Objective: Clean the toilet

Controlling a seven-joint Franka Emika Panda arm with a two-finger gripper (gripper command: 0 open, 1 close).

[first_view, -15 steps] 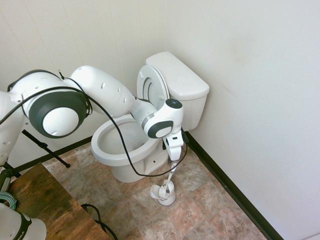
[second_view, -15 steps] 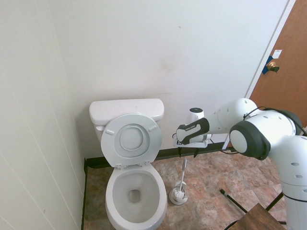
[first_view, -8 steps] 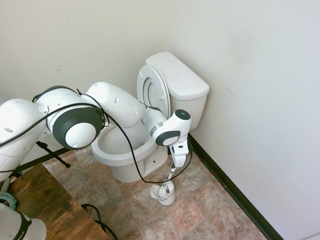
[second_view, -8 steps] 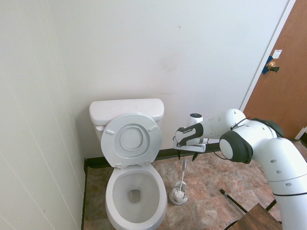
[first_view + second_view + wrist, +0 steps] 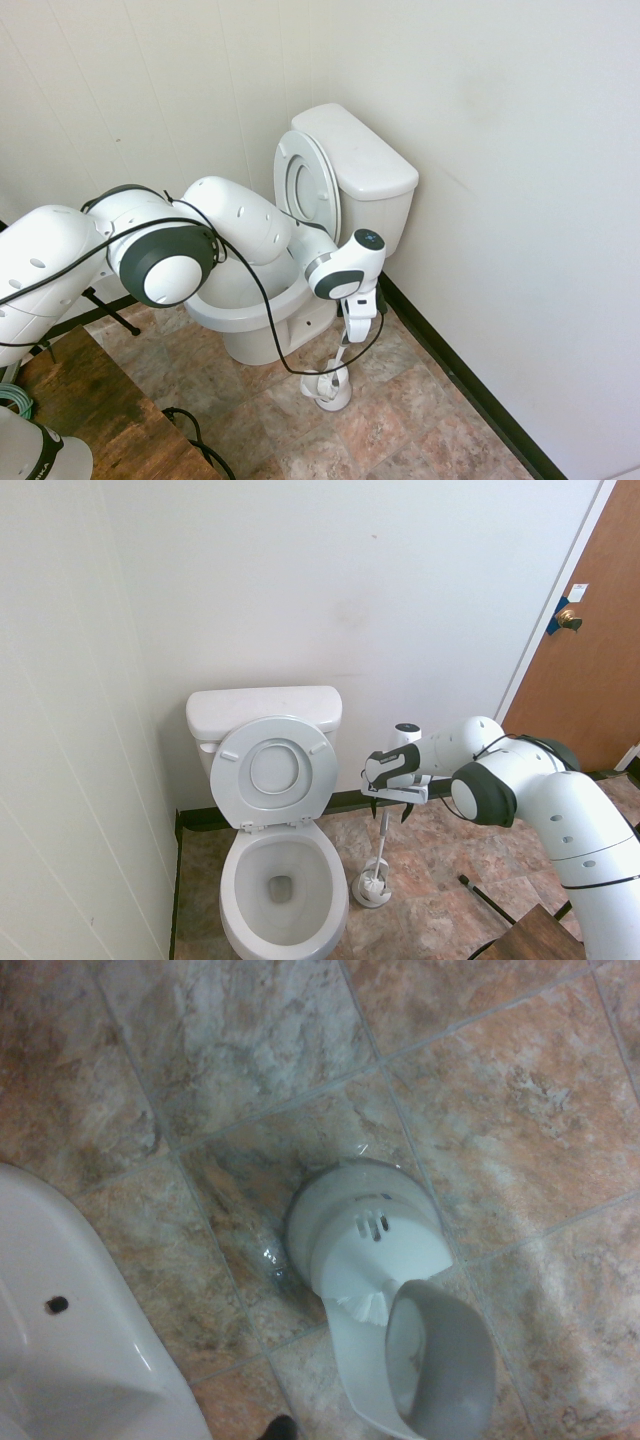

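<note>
- The white two-finger gripper (image 5: 392,814) is pointed straight down above the upright handle of the white toilet brush (image 5: 381,842); its fingers are spread apart, and whether the handle is touched cannot be told.
- The brush is stood in a small round white plastic holder (image 5: 328,388) on the mottled brown tile floor (image 5: 250,1070), just beside the toilet's base.
- The large glossy white ceramic toilet (image 5: 277,880) is set against the white wall, with lid and seat raised against the boxy tank; water is seen low in the oval bowl.
- The letters "MIKA" are seen on the robot's base.
</note>
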